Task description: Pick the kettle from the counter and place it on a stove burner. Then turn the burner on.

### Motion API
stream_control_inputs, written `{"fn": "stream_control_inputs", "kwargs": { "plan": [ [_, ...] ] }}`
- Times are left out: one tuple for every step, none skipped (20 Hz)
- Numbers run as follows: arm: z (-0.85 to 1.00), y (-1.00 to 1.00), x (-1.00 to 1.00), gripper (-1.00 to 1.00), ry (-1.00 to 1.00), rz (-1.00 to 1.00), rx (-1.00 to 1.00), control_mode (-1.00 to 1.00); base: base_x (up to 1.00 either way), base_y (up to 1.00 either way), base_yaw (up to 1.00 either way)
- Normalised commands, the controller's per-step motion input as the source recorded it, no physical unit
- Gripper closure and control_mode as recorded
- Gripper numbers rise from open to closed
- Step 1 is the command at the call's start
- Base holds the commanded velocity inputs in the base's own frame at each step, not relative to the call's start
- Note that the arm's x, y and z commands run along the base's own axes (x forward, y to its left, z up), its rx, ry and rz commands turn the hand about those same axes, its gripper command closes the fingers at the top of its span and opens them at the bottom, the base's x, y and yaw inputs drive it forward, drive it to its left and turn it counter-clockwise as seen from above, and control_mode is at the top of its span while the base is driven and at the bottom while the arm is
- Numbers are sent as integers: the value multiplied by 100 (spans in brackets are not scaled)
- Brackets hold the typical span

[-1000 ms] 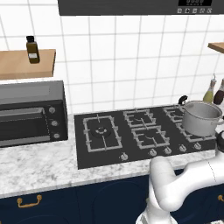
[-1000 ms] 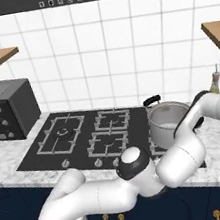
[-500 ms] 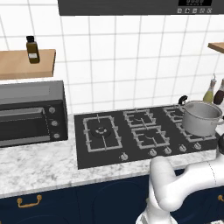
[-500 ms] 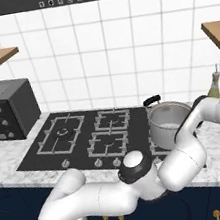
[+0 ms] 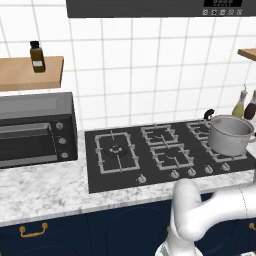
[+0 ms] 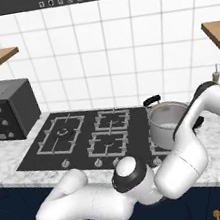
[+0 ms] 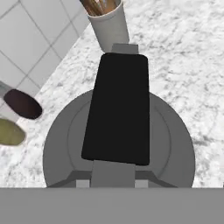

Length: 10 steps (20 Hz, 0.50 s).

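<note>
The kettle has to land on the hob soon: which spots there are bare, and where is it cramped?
The big left burner and the two middle burners are bare, bordered by the toaster oven and marble counter. The right end is crowded: the steel pot sits there, bottles behind it.

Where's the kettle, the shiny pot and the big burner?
kettle (image 7: pixel 168 144): hand view, grey body beside its handle.
shiny pot (image 5: pixel 227 141): left base view, its side wall.
big burner (image 5: pixel 115 149): left base view, centre ring.
</note>
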Motion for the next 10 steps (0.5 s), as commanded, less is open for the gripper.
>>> {"fn": "stream_control_inputs", "kwargs": {
  "plan": [
    [65, 100, -68, 100, -60, 0, 1, -100, 0, 0, 0],
    [54, 100, -79, 100, -60, 0, 1, -100, 0, 0, 0],
    [56, 100, -75, 100, -56, 0, 4, -100, 0, 0, 0],
    [67, 100, -64, 100, -53, 0, 4, -100, 0, 0, 0],
    [84, 100, -52, 100, -50, 0, 5, -100, 0, 0, 0],
    [86, 100, -46, 100, -48, 0, 4, -100, 0, 0, 0],
    [92, 100, -42, 100, -47, 0, 2, -100, 0, 0, 0],
    [94, 100, -36, 100, -43, 0, 0, -100, 0, 0, 0],
    [94, 100, -32, 100, -39, 0, 0, -100, 0, 0, 0],
    [84, 100, -34, 100, -37, 0, 0, -100, 0, 0, 0]
  ]
}}
